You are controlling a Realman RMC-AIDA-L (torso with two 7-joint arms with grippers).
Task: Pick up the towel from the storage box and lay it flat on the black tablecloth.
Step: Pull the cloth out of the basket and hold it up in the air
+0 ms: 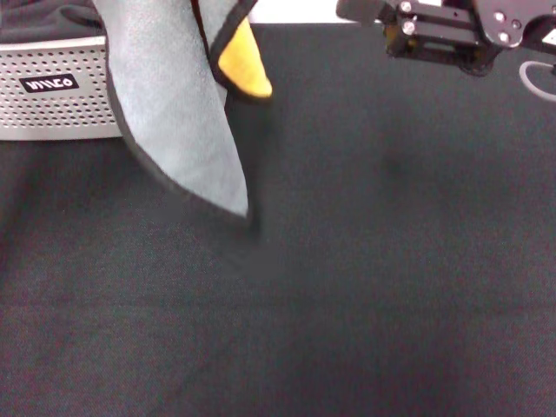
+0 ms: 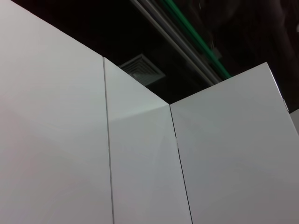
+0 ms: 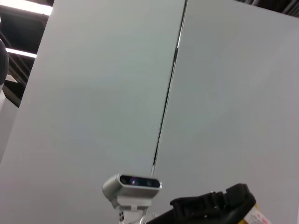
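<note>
The grey-blue towel (image 1: 178, 113) with its thin black hem hangs in the air at the upper left of the head view. Its top runs out of the picture and its lowest corner dangles just above the black tablecloth (image 1: 365, 261). A yellow-orange fold with a black edge (image 1: 243, 62) shows behind it. The light grey storage box (image 1: 52, 91) with round holes and a black label stands at the far left, partly behind the towel. My left gripper is out of view above the towel. My right gripper (image 1: 434, 30) hovers at the top right, well away from the towel.
Dark cloth (image 1: 43, 22) lies inside the box. A white cable (image 1: 534, 82) loops by the right arm. Both wrist views face white wall panels; the right one also shows a head camera (image 3: 133, 184).
</note>
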